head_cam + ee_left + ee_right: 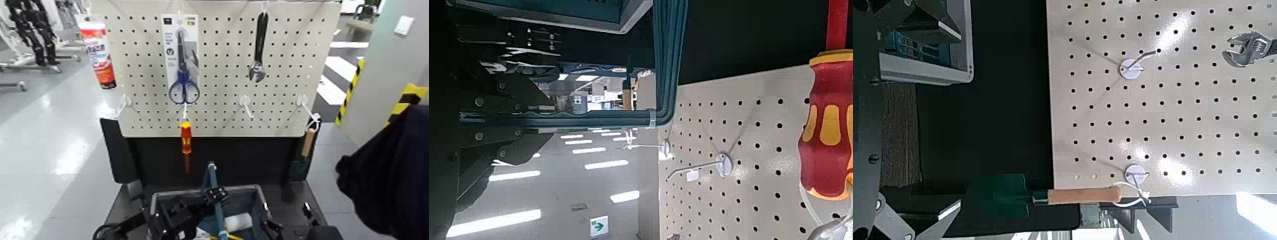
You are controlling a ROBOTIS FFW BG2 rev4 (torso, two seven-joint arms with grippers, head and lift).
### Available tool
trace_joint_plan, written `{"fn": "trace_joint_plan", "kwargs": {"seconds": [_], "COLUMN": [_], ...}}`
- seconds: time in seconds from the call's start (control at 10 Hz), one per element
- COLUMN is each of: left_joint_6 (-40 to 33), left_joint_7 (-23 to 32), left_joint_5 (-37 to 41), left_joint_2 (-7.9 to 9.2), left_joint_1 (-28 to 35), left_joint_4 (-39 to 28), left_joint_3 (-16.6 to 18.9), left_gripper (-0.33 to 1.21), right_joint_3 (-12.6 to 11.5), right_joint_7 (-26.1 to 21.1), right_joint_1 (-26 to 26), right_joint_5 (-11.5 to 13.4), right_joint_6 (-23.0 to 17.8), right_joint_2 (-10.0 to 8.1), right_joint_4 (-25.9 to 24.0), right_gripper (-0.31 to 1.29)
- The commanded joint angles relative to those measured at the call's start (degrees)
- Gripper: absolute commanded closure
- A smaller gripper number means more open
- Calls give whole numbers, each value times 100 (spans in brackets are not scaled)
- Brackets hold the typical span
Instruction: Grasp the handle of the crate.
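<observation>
The grey-blue crate (255, 195) sits at the near edge of the black cart, below the white pegboard. Its thin blue-grey handle (211, 182) stands upright over the crate's middle. My left gripper (216, 195) reaches in from the left and is shut on the handle's top bar. In the left wrist view the handle's bar (666, 70) bends and runs between the dark fingers (491, 92). My right gripper (305, 225) hangs low at the right of the crate, open and empty. A corner of the crate (925, 55) shows in the right wrist view.
The white pegboard (217, 108) stands behind the crate. On it hang scissors (183, 80), a wrench (258, 48), a red-and-yellow screwdriver (186, 140) and a wooden-handled tool (305, 150). A white roll (237, 222) lies in the crate. A dark cloth shape (389, 172) fills the right.
</observation>
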Motion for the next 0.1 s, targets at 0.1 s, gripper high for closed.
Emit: {"fn": "trace_joint_plan", "kwargs": {"seconds": [0.1], "left_joint_6": [-6], "left_joint_7": [-10], "left_joint_5": [0], "left_joint_2": [-5], "left_joint_1": [-3], "left_joint_4": [18], "left_joint_3": [-1], "left_gripper": [117], "right_joint_3": [9], "right_joint_7": [0], "right_joint_1": [-9], "right_joint_5": [9], "right_joint_6": [54], "right_joint_2": [0], "right_joint_4": [0], "right_gripper": [14]}}
